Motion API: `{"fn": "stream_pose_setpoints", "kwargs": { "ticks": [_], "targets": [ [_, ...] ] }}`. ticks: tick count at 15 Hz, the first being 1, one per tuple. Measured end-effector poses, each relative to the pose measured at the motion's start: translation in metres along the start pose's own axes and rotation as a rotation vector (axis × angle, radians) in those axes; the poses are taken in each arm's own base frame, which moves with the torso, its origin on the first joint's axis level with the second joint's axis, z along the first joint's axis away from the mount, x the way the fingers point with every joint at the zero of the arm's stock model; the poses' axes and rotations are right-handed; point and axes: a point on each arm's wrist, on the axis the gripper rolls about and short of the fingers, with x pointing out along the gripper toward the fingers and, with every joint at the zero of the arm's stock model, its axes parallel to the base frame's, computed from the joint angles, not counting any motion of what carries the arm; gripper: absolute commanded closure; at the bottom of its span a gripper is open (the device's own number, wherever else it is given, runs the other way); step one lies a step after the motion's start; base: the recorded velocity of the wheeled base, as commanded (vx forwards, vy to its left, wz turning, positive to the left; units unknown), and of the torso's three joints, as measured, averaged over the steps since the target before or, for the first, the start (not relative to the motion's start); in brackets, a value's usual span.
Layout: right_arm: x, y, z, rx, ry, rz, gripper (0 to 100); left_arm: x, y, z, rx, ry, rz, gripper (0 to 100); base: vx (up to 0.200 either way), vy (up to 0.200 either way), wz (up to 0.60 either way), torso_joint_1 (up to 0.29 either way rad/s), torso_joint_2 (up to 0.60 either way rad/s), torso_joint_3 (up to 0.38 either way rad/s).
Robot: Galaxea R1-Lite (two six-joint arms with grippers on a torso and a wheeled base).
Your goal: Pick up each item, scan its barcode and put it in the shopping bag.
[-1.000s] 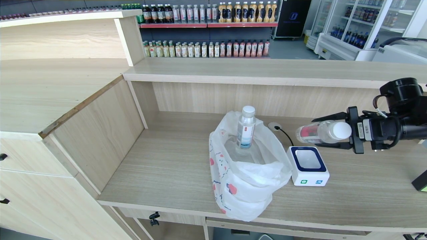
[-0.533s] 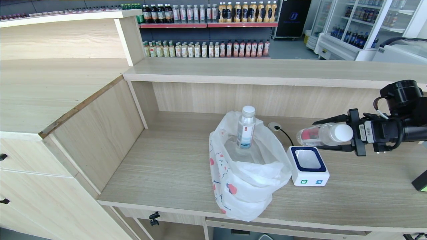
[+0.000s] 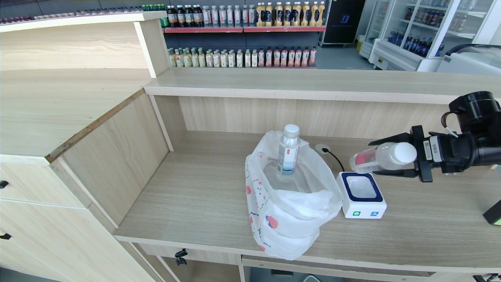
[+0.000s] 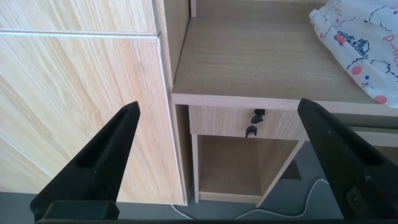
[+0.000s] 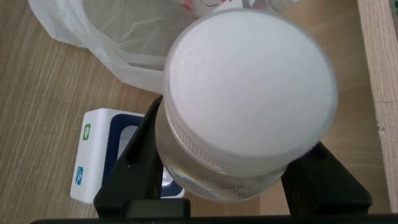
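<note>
As in the earlier frames the held bottle (image 3: 381, 157) is tipped, its base end dipping toward the scanner (image 3: 362, 194), white cap nearest the wrist. The right jaws pinch this bottle near-horizontal, above the scanner's far edge and apart from it. The tilt is judged to present the label to the scan window; where the barcode lies cannot be told. The shopping bag (image 3: 287, 211) stands open on the worktop (image 3: 188, 196) just beside the scanner, which keeps the transfer short. A second bottle (image 3: 289, 150) stands upright inside it, evidently processed. The left jaws are spread and empty, low by the worktop's front edge, away from the work
</note>
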Motion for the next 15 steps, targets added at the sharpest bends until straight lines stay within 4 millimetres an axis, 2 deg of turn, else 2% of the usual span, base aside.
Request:
{"fn": "stream_pose_setpoints", "kwargs": {
  "ticks": [4, 8, 12, 13, 15],
  "targets": [
    [-0.019, -0.028, 0.026, 0.172, 0.024, -0.077, 100, 0.0, 0.0, 0.0, 0.0, 0.0, 0.0, 0, 0.0, 0.0, 0.0, 0.0, 0.0, 0.0],
    [-0.055, -0.043, 0.062, 0.526, 0.024, -0.186, 100, 0.0, 0.0, 0.0, 0.0, 0.0, 0.0, 0, 0.0, 0.0, 0.0, 0.0, 0.0, 0.0],
    [-0.091, -0.031, 0.092, 1.023, -0.001, -0.291, 100, 0.0, 0.0, 0.0, 0.0, 0.0, 0.0, 0, 0.0, 0.0, 0.0, 0.0, 0.0, 0.0],
    [-0.1, -0.024, 0.095, 1.116, 0.005, -0.324, 100, 0.0, 0.0, 0.0, 0.0, 0.0, 0.0, 0, 0.0, 0.0, 0.0, 0.0, 0.0, 0.0],
    [-0.114, -0.009, 0.097, 1.19, 0.035, -0.378, 100, 0.0, 0.0, 0.0, 0.0, 0.0, 0.0, 0, 0.0, 0.0, 0.0, 0.0, 0.0, 0.0]
  ]
}}
